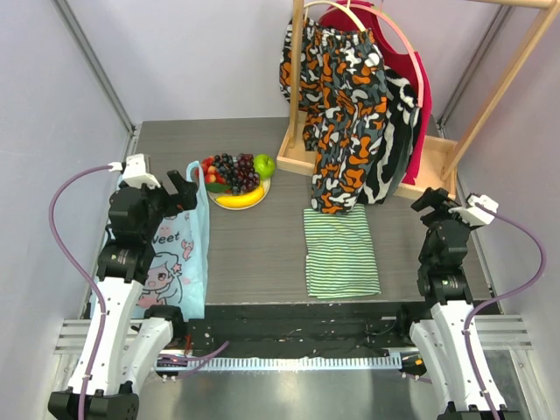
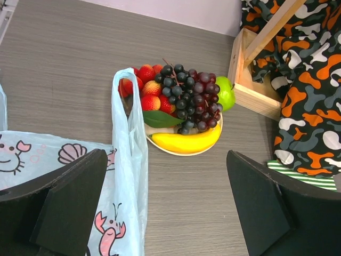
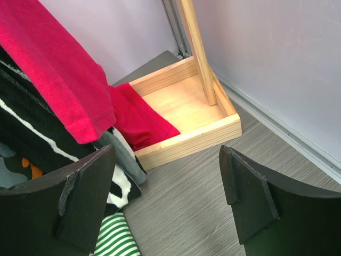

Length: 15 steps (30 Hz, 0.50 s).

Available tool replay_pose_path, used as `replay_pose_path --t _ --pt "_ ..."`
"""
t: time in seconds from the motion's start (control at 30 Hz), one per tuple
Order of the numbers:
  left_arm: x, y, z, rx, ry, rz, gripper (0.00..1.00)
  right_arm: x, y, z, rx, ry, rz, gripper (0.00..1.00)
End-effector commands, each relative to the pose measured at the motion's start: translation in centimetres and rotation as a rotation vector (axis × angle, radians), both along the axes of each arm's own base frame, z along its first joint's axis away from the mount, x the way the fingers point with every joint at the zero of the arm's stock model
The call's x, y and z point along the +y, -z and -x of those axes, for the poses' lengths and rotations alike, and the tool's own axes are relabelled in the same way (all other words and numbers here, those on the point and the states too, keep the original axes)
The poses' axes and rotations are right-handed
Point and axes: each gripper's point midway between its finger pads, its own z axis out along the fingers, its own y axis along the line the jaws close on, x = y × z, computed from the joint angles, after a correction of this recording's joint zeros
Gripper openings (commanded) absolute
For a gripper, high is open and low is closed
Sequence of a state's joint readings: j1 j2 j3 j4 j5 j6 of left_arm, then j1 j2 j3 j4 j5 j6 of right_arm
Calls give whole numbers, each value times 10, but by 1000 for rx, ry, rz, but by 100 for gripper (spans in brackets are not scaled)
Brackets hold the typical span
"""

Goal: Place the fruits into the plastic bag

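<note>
The fruits lie heaped on a pale plate (image 1: pixel 266 187): dark grapes (image 2: pixel 189 98), a green apple (image 2: pixel 226 93), a yellow banana (image 2: pixel 186 142) and red strawberries (image 2: pixel 144 88). The light-blue plastic bag (image 1: pixel 179 262) lies flat to the plate's left, and one handle loop (image 2: pixel 126 106) stands up against the strawberries. My left gripper (image 2: pixel 166 202) hovers open just short of the plate, over the bag's right edge, with nothing between its fingers (image 2: pixel 69 202). My right gripper (image 3: pixel 168 197) is open and empty at the far right, over bare table (image 1: pixel 430 203).
A green-and-white striped cloth (image 1: pixel 341 252) lies folded mid-table. A wooden clothes rack (image 1: pixel 302 157) with patterned and red garments (image 1: pixel 350 114) stands behind it, its tray base (image 3: pixel 186 122) just ahead of the right gripper. Walls close in on both sides.
</note>
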State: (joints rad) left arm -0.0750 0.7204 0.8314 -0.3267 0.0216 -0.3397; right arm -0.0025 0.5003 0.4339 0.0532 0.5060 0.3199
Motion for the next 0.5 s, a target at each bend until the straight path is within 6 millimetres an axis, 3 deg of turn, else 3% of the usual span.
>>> replay_pose_path --t 0.0,0.2,0.33,0.47 --pt "3 -23 -4 -49 -25 19 100 -5 -30 4 -96 35 3 86" --pt "3 -18 -8 -42 -22 20 100 -3 -34 3 -106 21 3 86" --pt "-22 -18 -13 -39 124 30 100 3 -40 -1 -130 -12 -15 84" --pt "-23 -6 -29 49 107 53 100 15 -44 -13 -117 -87 -5 83"
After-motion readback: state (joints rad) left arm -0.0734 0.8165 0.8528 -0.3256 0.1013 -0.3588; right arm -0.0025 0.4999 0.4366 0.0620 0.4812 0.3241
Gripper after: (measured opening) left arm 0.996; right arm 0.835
